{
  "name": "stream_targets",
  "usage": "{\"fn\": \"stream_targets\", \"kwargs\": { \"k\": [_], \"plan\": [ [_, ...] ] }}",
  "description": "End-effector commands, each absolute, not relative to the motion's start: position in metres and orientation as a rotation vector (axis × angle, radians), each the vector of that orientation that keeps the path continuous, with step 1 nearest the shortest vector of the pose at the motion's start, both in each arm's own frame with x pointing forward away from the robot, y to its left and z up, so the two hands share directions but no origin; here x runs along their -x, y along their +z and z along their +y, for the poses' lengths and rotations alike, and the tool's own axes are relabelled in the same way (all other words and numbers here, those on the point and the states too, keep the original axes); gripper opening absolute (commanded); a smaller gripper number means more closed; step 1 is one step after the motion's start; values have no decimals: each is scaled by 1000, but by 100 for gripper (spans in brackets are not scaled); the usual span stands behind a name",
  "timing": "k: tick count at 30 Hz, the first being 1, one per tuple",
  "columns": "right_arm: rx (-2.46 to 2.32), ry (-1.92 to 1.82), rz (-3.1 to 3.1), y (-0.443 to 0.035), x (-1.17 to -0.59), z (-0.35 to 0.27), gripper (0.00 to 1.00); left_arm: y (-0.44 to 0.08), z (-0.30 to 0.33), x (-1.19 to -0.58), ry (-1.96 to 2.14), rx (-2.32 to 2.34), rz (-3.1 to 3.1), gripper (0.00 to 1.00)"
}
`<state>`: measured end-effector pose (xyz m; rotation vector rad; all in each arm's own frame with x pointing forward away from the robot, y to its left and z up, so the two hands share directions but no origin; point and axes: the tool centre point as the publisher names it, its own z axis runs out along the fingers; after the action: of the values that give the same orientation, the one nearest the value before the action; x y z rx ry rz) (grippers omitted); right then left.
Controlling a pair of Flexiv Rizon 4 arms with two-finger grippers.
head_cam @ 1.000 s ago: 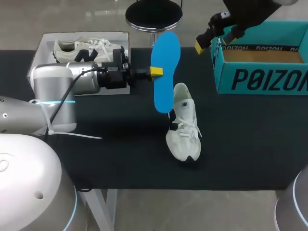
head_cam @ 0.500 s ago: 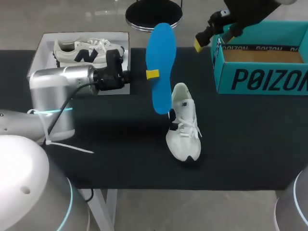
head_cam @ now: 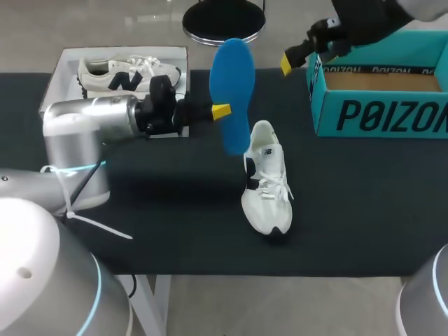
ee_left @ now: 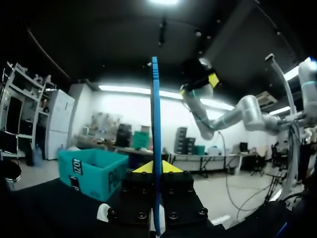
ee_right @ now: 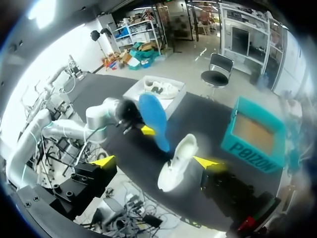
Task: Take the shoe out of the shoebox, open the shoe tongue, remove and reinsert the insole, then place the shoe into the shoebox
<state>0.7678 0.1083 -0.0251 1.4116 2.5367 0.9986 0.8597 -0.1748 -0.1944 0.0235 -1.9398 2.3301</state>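
Head view has the left fingers (head_cam: pixel 220 111) clamped on the blue insole (head_cam: pixel 232 91), holding it upright in the air just above the heel of the white shoe (head_cam: pixel 267 182), which lies on the bench (head_cam: pixel 364 196) outside the teal shoebox (head_cam: pixel 381 115). Right fingers (head_cam: pixel 288 65) hang by the shoebox's left corner, and the right wrist view shows them spread wide with nothing in them

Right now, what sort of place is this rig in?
Likely a robot test bench for shoe handling: black-topped table, teal shoebox, white shoe, left gripper holding a blue insole.
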Motion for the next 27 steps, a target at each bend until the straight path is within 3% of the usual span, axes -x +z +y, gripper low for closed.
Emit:
{"fn": "stream_targets", "kwargs": {
  "k": [1, 8, 27],
  "plan": [
    [-1416, 1055, 2517, -37, -766, 104, 100, -193, -177, -858, 2417, 403, -2106, 0],
    [-1423, 1075, 2518, -42, -766, 103, 100, -184, -177, -841, 2159, 1947, -2301, 0],
    [-1438, 1125, 2531, -46, -768, 94, 100, -182, -160, -831, 1561, 2979, -2066, 0]
  ]
}}
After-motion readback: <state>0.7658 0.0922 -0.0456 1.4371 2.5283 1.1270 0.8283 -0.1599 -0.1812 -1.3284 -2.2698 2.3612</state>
